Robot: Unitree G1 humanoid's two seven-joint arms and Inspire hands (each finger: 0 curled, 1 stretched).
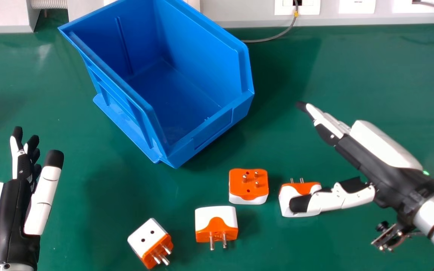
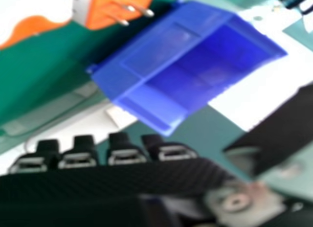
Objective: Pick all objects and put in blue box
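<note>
In the head view we look forward and down from the robot's head, high enough to take in the whole blue box (image 1: pixel 209 126), the four plugs (image 1: pixel 248 186) in front of it, and the green table (image 1: pixel 100 210) back to the wall sockets (image 1: pixel 297 7). The left hand (image 1: pixel 11 214) and right hand (image 1: pixel 382 145) frame that scene at either side. Our other camera rides at the right hand, much closer in, facing past its own fingers towards the box, which appears slanted, with two plugs partly in sight. Both views share the box, some plugs and part of the table.
</note>
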